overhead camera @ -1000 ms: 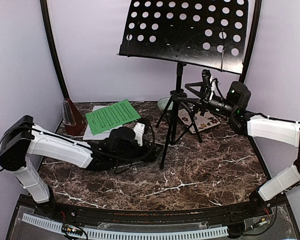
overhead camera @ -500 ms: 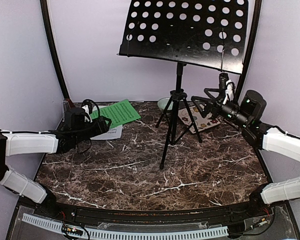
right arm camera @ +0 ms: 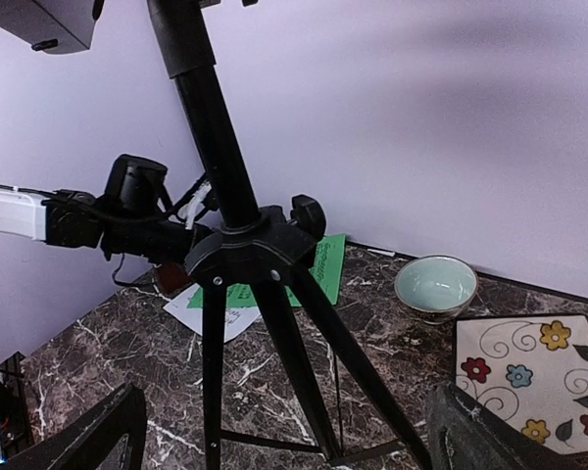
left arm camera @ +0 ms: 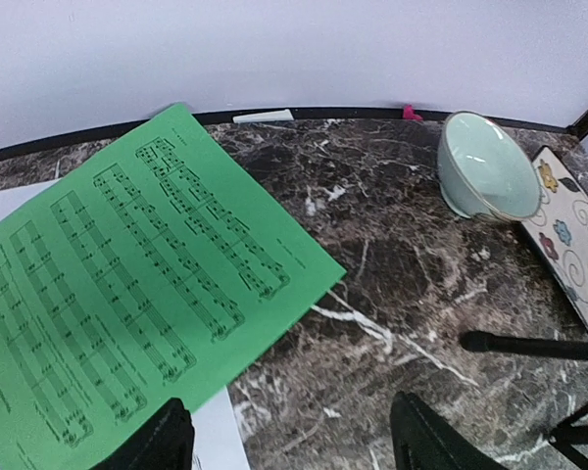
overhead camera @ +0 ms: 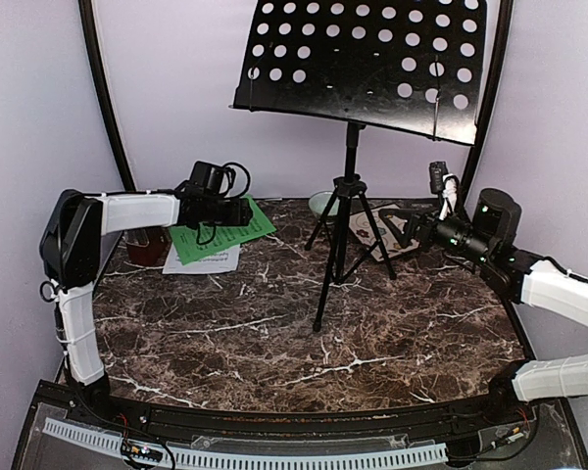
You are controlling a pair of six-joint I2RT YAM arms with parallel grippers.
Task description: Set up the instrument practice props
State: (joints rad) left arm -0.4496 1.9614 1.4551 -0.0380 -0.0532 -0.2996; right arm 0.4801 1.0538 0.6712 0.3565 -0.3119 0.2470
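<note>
The black music stand (overhead camera: 348, 186) rises at the table's centre back, its perforated desk (overhead camera: 372, 59) high above. Its tripod hub (right arm camera: 250, 250) fills my right wrist view. A green sheet (overhead camera: 225, 227) lies on a white sheet (overhead camera: 201, 259) at the back left. The red-brown metronome (overhead camera: 147, 247) stands left of them, partly hidden by my left arm. My left gripper (overhead camera: 245, 211) hovers open above the green sheet's (left arm camera: 127, 284) right corner, with nothing between its fingers (left arm camera: 162, 441). To the right of the stand, my right gripper (overhead camera: 390, 223) is wide open and faces the tripod without touching it.
A pale green bowl (left arm camera: 485, 166) sits at the back wall behind the tripod. A cream tile with flowers and swirls (right arm camera: 534, 377) lies to its right. A tripod leg (left arm camera: 539, 345) reaches across the marble near my left gripper. Walls close in on both sides.
My left arm swung from the table's middle out to the left, then rose over the sheets at the back left. My right gripper drew back rightward from the stand.
</note>
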